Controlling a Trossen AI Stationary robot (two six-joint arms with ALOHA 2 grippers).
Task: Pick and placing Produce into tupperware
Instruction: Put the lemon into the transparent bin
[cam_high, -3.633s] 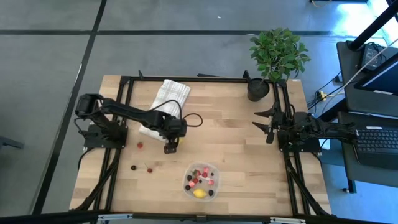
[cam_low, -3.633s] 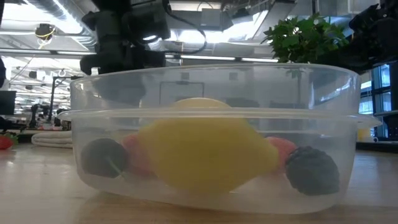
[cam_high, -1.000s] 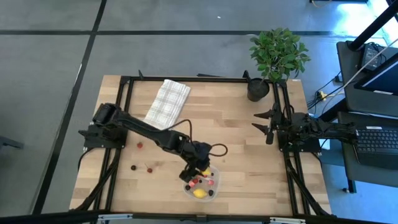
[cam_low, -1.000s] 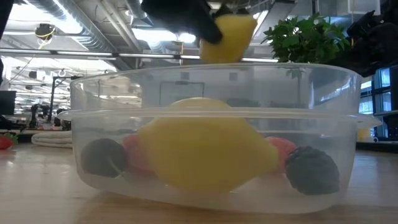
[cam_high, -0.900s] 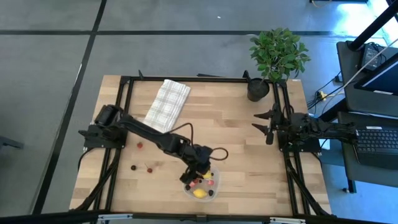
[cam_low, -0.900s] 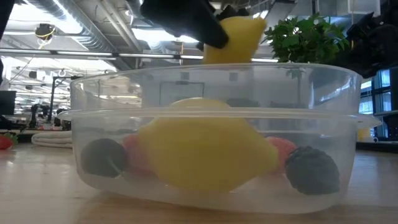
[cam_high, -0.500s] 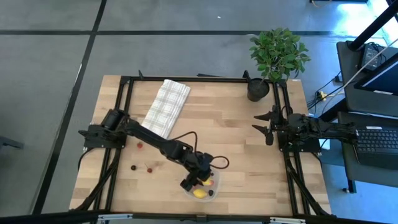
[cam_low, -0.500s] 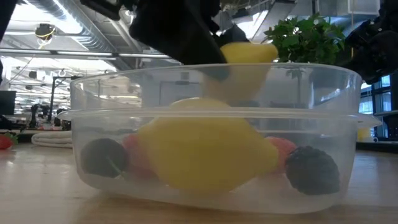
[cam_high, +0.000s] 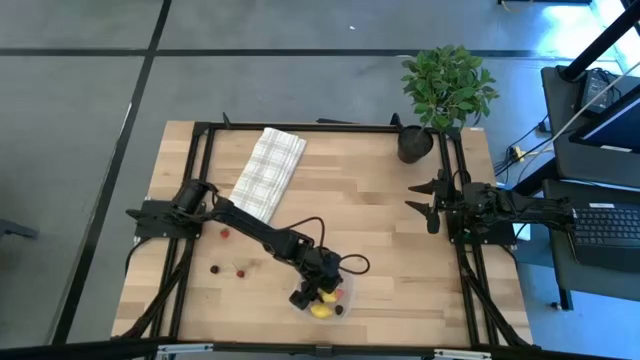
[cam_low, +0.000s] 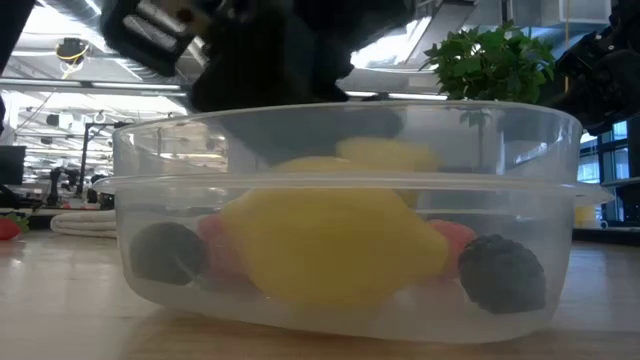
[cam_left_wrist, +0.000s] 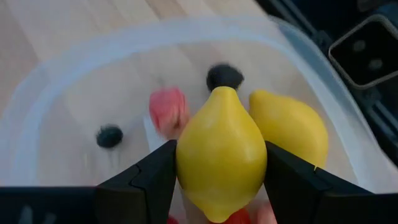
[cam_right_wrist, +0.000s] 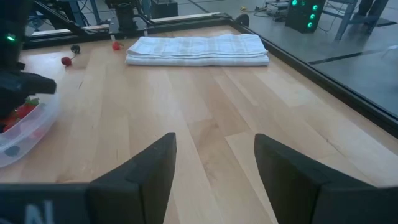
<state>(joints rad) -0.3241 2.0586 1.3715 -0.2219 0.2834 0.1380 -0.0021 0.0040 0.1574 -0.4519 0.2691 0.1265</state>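
Observation:
The tupperware is a round clear container near the table's front edge, close up in the low view. It holds red, pink and dark berries and a yellow lemon. My left gripper reaches into it, shut on a second yellow lemon, which shows below the rim in the low view. Three loose berries lie on the bare wood to the left. My right gripper waits open and empty at the table's right side. My left gripper pinches the lemon's two bulging sides between its two fingers, which lie along the lemon. The fingers come slanting down from the table's left. The lemon sits inside the tupperware's wall, below the rim; whether it rests on the other fruit I cannot tell.
A folded checked cloth lies at the far left of the table. A black pot with a green plant stands at the far right corner. Bare wood lies between the tupperware and my right arm.
My left gripper has gone down and toward the table's near edge with the lemon. The lemon was above the tupperware's rim and is now below it, inside the container. The gripper stays shut on it.

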